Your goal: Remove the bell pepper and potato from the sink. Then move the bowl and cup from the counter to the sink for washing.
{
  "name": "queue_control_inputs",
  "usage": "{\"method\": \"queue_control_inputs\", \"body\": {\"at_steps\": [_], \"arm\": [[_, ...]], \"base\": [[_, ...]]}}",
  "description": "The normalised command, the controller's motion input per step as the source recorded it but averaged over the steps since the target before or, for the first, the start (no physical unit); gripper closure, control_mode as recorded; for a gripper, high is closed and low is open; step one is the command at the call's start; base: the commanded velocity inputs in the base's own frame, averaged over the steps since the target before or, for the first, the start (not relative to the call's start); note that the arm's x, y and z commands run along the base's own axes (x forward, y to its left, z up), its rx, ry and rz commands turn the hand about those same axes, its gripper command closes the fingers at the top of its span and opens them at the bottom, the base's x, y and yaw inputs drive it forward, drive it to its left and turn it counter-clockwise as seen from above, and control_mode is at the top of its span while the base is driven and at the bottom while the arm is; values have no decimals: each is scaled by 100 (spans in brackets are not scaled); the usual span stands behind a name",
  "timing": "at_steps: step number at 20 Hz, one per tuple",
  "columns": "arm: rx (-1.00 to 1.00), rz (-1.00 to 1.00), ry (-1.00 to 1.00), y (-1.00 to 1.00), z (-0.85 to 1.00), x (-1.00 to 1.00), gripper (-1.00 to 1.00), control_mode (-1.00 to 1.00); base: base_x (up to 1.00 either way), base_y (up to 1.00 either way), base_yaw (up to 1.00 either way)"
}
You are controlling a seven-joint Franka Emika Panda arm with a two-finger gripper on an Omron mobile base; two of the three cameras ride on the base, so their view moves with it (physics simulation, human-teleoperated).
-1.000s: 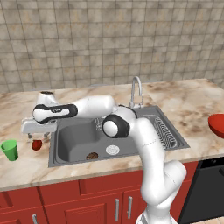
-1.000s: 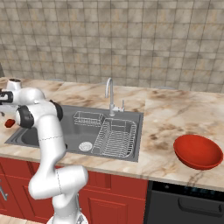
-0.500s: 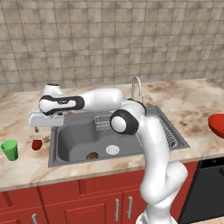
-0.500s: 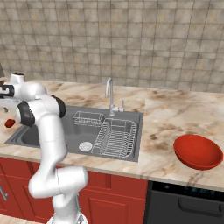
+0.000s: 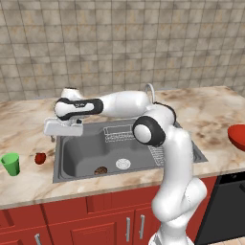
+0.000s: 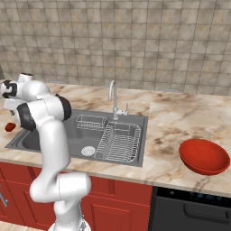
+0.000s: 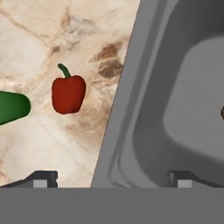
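Gripper (image 7: 111,177) spread wide, empty, above sink (image 7: 175,109) rim; bell pepper (image 7: 68,93) on counter (image 7: 52,39), seemingly beside cup (image 7: 13,108).

— Is there room to reach down on the left side?
— Some. The bell pepper (image 5: 40,158) and the cup (image 5: 10,164) sit close together on the counter (image 5: 28,186), beside the sink (image 5: 76,155) rim.
— And inside the basin?
— Its left half is bare apart from the potato (image 5: 100,170) near the drain (image 5: 123,163). The wire rack (image 6: 118,142) takes up the right side, and the faucet (image 6: 113,97) stands behind it.
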Motion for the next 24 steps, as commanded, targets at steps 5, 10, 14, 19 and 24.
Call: {"method": "queue_control_inputs", "body": {"at_steps": [5,10,14,19,24], "arm": [[0,-7,3,-58,7,-17,-100,-100],[0,-7,1,-58,3,-12,-100,-100],[0,-4,0,-57,0,-13,-100,-100],[-1,-1,0,-50,0,-13,-100,-100],[-3,0,0,-48,-4,-7,-100,-100]], "base": [[0,0,0],[0,0,0],[0,0,0],[0,0,0],[0,0,0]]}}
